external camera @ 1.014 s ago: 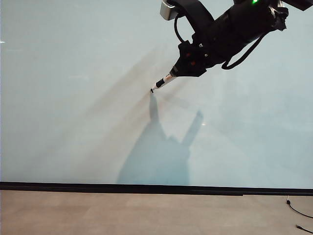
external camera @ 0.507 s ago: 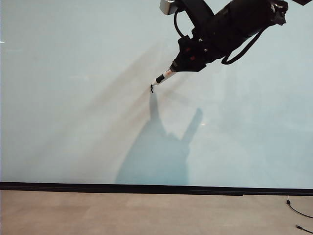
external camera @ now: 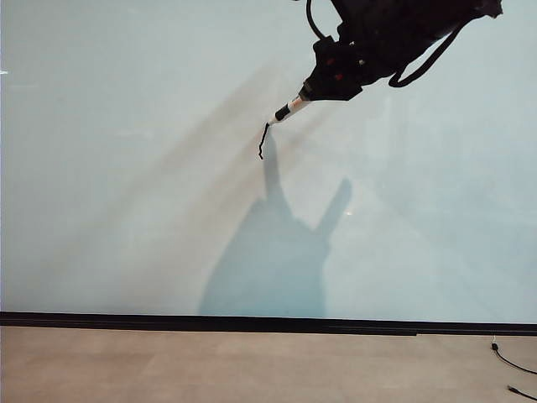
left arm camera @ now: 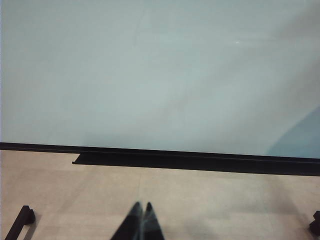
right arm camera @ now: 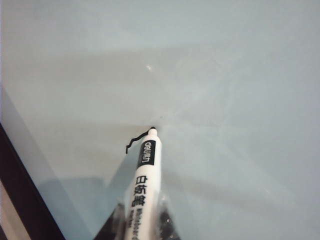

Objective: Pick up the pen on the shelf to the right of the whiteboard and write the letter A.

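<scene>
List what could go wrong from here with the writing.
1. The stroke drawn so far is already wavy, so the finished A may come out shaky.
2. The right gripper holds the pen at a slant; its tip could skip or lift off the whiteboard, breaking the line.
3. The left gripper is shut and low, away from the writing, so it cannot steady anything.
</scene>
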### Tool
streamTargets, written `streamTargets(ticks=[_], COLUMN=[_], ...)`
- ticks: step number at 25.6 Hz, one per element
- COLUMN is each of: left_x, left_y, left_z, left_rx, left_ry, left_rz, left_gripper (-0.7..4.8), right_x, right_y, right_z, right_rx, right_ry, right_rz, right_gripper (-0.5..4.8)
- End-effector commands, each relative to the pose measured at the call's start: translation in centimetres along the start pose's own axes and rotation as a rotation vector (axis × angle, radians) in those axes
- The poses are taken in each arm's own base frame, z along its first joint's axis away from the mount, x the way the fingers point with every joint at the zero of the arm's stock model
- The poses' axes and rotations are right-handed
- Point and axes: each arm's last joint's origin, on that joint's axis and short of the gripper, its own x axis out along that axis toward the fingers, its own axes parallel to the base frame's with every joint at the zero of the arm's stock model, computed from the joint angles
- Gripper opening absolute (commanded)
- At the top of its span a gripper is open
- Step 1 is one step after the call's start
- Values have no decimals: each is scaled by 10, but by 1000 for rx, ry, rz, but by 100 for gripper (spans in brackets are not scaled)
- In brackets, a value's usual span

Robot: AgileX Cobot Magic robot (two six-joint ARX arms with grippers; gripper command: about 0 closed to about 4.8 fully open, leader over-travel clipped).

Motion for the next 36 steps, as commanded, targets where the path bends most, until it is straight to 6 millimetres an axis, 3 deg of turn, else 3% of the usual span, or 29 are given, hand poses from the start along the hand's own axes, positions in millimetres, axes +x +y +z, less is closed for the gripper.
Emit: streamTargets(ticks=[1, 36], left_x=[0, 0], left_y=[0, 0], left_z=[1, 1], left_rx=[5, 5], left_ry=[-8, -8], left_rz=[-3, -3], left_gripper=[-5, -4], right_x=[-4, -27], right_y=[-9, -31], right_z=[8, 32], right_rx=[-7, -43], right_ry=[-28, -64], right_rz=[-77, -173], right_gripper=[-4, -4])
